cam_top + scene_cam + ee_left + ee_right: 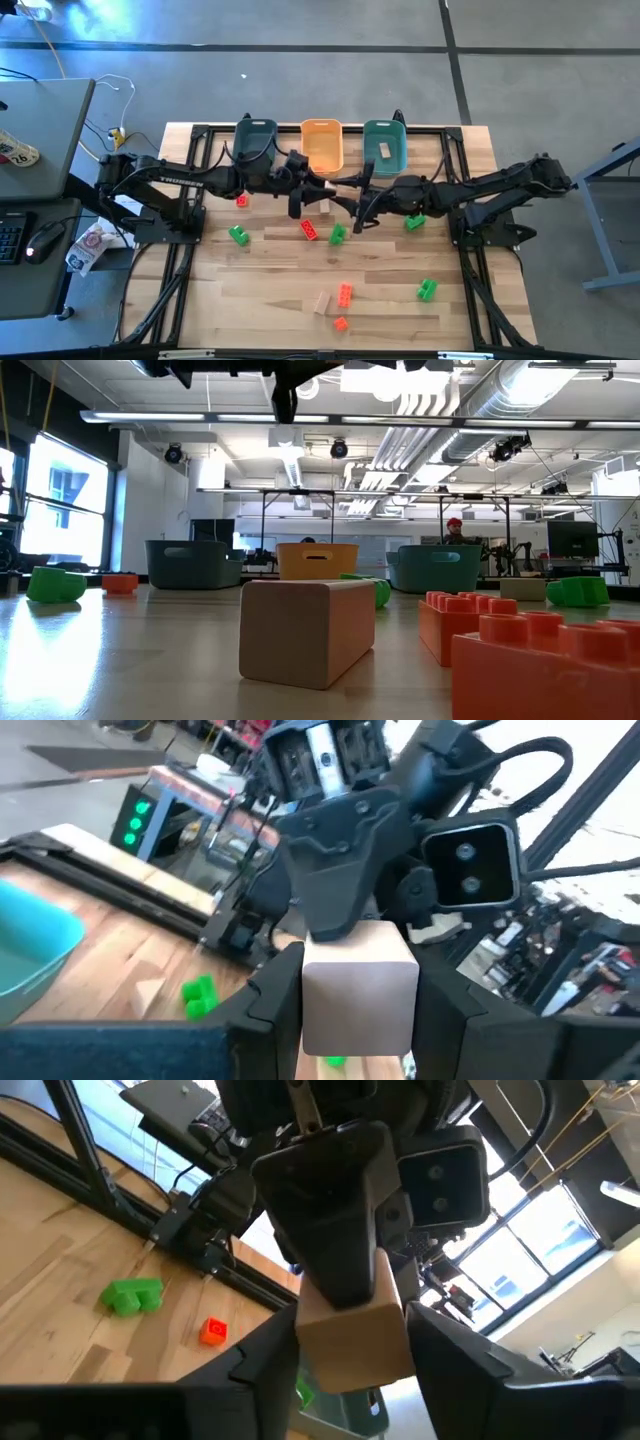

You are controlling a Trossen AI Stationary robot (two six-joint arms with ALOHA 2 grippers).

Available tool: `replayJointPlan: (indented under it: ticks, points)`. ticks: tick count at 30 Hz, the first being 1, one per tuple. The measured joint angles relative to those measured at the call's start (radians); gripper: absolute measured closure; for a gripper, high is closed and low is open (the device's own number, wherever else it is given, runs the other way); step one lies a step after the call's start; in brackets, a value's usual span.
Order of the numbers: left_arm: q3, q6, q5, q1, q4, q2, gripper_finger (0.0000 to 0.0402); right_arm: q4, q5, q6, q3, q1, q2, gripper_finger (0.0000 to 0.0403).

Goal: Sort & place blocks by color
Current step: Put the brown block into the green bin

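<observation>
Pale wooden planks make up the desk (260, 300), which fills the middle of the high view, with grey concrete floor around it. At the centre of that view the two arms meet above the boards. The left claw (358, 1020) is pressed onto a tan block (360, 985) and holds it off the desk. The right claw (352, 1365) straddles the same block from the opposite side. Whether it is already pinching I cannot tell. This looks like a hand-over from one arm to the other in mid-air.

Just below the claws in the high view lie a red-orange block (309, 229) and a green block (337, 234). Another green one (415, 221) sits to their right. To the left are a green block (239, 235) and a small red piece (241, 200). Lower in the frame lie a green block (427, 290), an orange block (344, 293), a second tan block (322, 303) and a small orange piece (340, 323).

Along the upper edge of the desk stand three bins. The right teal bin (400, 150) holds one pale piece. The orange bin (322, 165) and the left teal bin (255, 128) show nothing inside.

By my judgement the sorting has barely begun: one piece is binned, one is in the air, and the rest are still loose.
</observation>
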Motion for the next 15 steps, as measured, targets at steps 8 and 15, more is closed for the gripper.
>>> replayJointPlan:
  ticks: [8, 15]
  points:
    - [0.0, -0.011, -0.002, 0.001, -0.002, 0.0, 0.0288, -0.008, -0.006, -0.008, 0.0, -0.007, -0.001, 0.0271]
    - [0.0, -0.011, -0.006, 0.001, -0.004, 0.0, 0.0282, -0.01, -0.003, 0.021, 0.0, -0.007, 0.0, 0.0273]
